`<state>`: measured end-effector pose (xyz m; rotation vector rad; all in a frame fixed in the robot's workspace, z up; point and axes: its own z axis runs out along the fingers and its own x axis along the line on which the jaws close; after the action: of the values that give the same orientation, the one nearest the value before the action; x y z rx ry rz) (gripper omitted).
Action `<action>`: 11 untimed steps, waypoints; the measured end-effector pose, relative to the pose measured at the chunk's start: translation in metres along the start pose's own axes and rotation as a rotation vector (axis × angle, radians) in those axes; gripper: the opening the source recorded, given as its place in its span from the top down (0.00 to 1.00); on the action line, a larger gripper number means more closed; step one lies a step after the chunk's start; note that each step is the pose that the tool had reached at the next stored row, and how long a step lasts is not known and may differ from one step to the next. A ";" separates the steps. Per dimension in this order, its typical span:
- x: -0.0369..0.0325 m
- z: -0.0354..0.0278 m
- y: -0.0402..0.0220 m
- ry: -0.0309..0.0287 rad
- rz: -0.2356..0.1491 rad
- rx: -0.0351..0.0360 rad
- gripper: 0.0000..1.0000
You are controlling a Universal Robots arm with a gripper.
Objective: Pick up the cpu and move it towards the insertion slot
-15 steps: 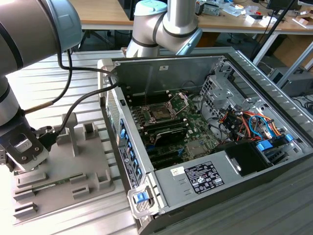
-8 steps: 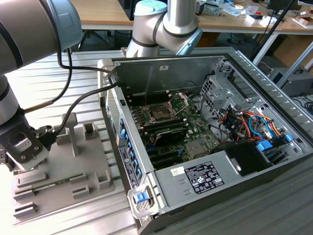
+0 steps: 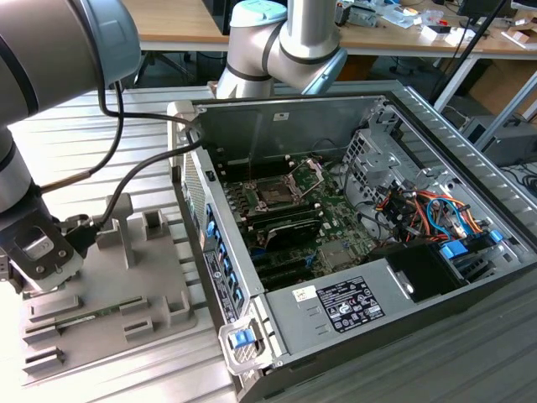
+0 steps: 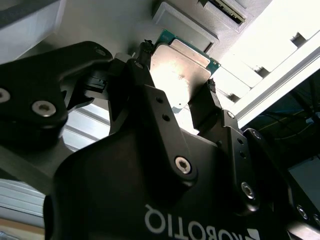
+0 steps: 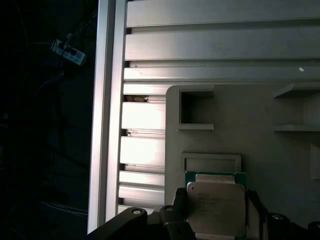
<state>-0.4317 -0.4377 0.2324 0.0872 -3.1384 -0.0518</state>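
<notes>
So: second wrist view, fingers clamped on opposite edges of the cpu, silver lid showing. First wrist view: cpu at the grey tray near its corner by the slatted desk; lifted or seated unclear. Exterior view: arm bent down over tray; insertion slot well apart, inside the open case.

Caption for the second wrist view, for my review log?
Black hand framing the silvery cpu against the grey parts tray.
</notes>
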 end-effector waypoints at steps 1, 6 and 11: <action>0.0000 -0.0003 0.0000 0.0000 0.000 0.0000 0.45; 0.0000 -0.0022 0.0001 -0.0001 0.000 0.0000 0.45; 0.0000 -0.0035 0.0001 -0.0001 0.000 0.0000 0.45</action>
<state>-0.4317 -0.4377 0.2359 0.0872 -3.1385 -0.0518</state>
